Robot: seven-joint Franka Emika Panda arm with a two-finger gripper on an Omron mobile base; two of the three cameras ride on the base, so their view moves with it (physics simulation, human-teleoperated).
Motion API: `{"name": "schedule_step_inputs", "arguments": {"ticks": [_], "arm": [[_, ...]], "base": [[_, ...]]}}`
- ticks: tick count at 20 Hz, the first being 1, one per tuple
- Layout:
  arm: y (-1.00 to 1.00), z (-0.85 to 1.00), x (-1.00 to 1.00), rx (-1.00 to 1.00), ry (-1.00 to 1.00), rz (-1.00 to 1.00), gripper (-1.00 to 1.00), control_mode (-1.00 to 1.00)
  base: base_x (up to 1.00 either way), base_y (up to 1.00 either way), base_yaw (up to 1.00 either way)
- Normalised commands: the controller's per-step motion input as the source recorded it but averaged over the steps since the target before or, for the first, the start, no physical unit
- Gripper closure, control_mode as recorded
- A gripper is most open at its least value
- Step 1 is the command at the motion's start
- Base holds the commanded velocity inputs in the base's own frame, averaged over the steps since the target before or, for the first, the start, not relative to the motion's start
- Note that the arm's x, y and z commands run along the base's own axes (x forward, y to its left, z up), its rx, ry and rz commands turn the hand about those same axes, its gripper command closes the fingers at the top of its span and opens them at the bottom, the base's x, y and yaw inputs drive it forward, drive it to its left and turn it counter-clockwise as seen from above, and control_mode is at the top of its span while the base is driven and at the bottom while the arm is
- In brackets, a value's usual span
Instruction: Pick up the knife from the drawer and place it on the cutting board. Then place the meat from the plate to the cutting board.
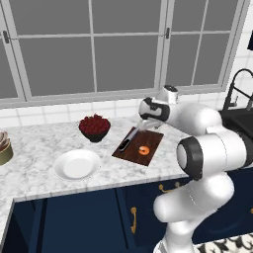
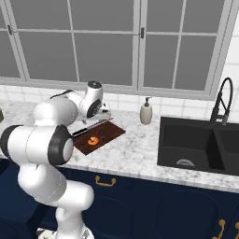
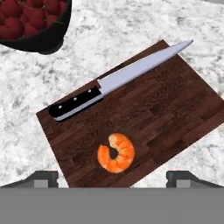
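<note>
Meat (image 3: 116,152) & knife (image 3: 118,80) both on cutting board (image 3: 175,109), gripper (image 3: 111,177) wide/empty just above; risk: careless retreat nudges meat off.

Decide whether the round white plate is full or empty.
Empty: the round white plate is bare; the orange-pink curled meat lies on the dark wooden board.
</note>
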Motion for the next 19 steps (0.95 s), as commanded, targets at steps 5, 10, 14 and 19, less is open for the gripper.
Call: {"name": "schedule_step_inputs", "arguments": {"ticks": [5, 10, 14, 19], "arm": [[0.0, 0.52, -1.0, 0.03, -0.24, -0.04, -1.0, -1.0], [-0.01, 0.73, -0.9, 0.02, -0.12, 0.0, -1.0, -1.0], [0.0, 0.88, -0.82, 0.0, -0.07, -0.03, -1.0, -1.0], [0.0, 0.95, -0.49, 0.0, -0.01, -0.13, -1.0, -1.0]], "base": [[0.0, 0.0, 0.0], [0.0, 0.0, 0.0], [0.0, 0.0, 0.0], [0.0, 0.0, 0.0]]}}
